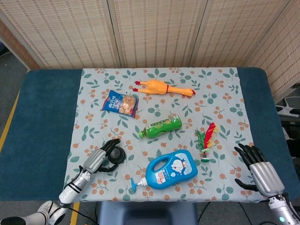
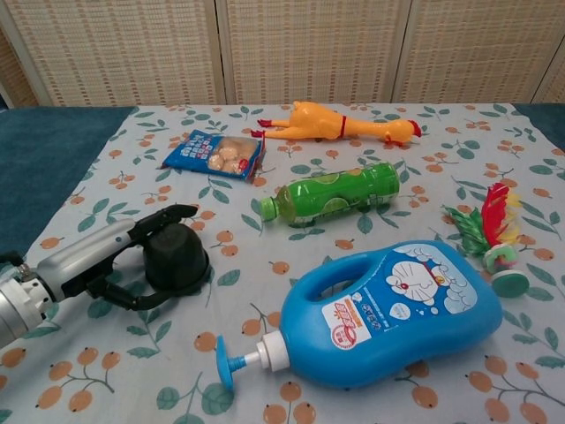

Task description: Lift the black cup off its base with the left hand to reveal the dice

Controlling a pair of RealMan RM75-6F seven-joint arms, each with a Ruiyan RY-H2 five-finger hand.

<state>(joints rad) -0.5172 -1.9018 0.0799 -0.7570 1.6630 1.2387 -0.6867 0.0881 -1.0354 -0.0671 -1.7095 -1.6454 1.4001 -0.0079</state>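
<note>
The black cup [image 1: 117,155] stands upright on its black base near the cloth's front left, and it hides the dice. My left hand [image 1: 96,161] reaches in from the left and brackets the cup [image 2: 177,258]. Its fingers [image 2: 163,216] lie along the cup's far side. The thumb curves round the near side, low by the base. This left hand [image 2: 106,256] looks loosely cupped, not clamped. My right hand [image 1: 260,171] hovers over the table's front right with its fingers spread and nothing in it. The chest view does not show it.
A blue pump bottle [image 1: 171,169] lies right of the cup, its nozzle pointing toward it. A green bottle [image 1: 161,126], a snack packet [image 1: 120,103], a rubber chicken [image 1: 164,88] and a feather shuttlecock [image 1: 207,139] lie further off on the floral cloth [image 1: 93,89].
</note>
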